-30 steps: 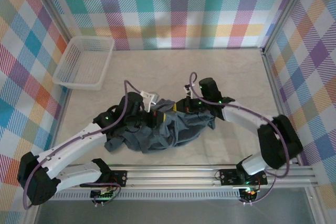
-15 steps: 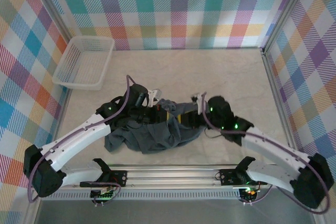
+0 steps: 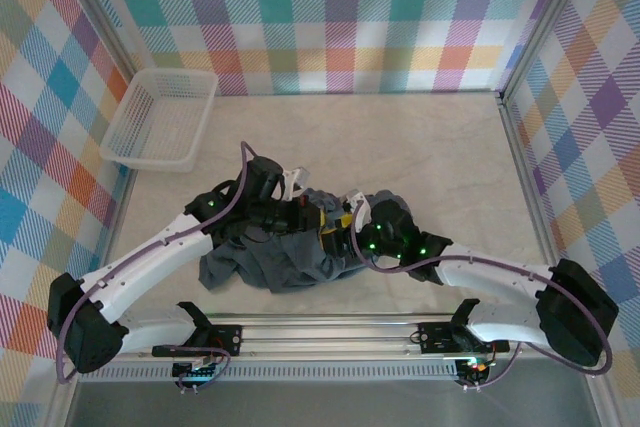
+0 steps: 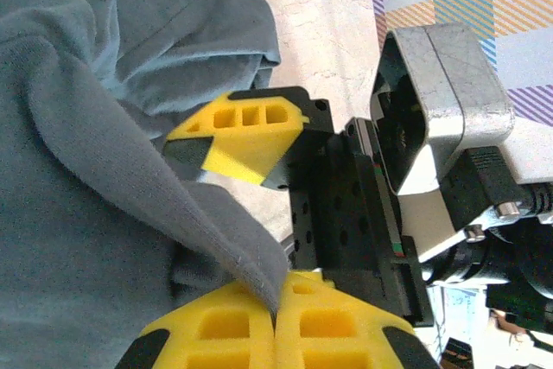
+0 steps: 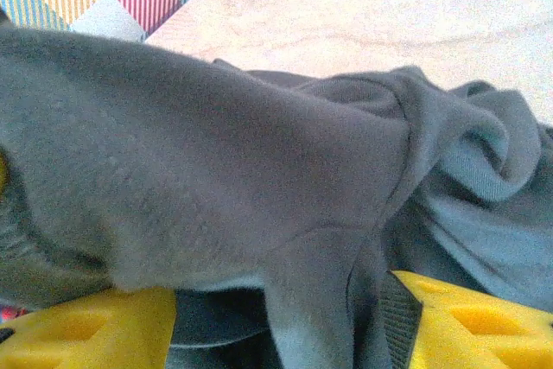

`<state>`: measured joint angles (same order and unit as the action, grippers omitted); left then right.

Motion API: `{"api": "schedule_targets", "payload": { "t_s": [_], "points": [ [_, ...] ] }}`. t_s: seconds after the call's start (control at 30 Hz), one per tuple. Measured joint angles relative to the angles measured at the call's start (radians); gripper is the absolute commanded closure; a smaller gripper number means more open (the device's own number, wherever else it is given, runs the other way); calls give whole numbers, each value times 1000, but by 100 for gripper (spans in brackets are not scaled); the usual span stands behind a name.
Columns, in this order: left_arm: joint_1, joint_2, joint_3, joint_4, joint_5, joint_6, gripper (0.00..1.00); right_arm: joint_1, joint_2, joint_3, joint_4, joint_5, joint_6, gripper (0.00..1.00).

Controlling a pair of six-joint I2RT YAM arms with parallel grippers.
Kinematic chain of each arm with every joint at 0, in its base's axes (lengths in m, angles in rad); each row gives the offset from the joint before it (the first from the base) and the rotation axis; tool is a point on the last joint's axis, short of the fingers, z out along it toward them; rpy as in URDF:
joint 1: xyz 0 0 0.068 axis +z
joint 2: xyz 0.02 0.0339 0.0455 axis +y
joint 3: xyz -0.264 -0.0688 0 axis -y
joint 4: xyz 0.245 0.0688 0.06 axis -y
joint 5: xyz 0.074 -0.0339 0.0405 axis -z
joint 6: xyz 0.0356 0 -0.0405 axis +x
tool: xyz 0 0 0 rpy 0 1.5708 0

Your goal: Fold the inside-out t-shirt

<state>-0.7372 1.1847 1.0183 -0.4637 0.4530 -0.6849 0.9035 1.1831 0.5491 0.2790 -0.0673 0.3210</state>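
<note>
The inside-out t-shirt (image 3: 285, 262) lies as a crumpled slate-grey heap at the table's near middle. My left gripper (image 3: 300, 215) is at the heap's far edge, and its yellow fingers (image 4: 225, 330) are shut on a hemmed fold of the t-shirt (image 4: 86, 179). My right gripper (image 3: 345, 224) faces it from the right, close by. In the right wrist view its yellow fingers (image 5: 86, 326) stand well apart, open, with a hanging fold of the t-shirt (image 5: 216, 153) between them. One right finger shows in the left wrist view as a yellow pad (image 4: 246, 131) above the fabric.
A white mesh basket (image 3: 160, 119) stands at the back left of the marble-patterned table (image 3: 420, 147). Checked cloth walls close off three sides. A metal rail (image 3: 330, 332) runs along the near edge between the arm bases.
My right gripper has opened its jaws and let go its grip on the fabric, and its arm has moved slightly nearer. The left gripper stays shut on the shirt.
</note>
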Motion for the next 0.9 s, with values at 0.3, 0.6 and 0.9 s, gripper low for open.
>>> {"api": "schedule_targets", "payload": {
  "t_s": [0.3,0.6,0.9],
  "points": [
    [124,-12,45,-72,-18,23,100,-1,38,40,58,-214,29,100],
    [205,-16,47,-142,-1,199,68,-126,5,26,248,-526,265,100],
    [200,-278,-138,-40,15,167,66,-237,17,-13,335,-583,377,100]
  ]
}}
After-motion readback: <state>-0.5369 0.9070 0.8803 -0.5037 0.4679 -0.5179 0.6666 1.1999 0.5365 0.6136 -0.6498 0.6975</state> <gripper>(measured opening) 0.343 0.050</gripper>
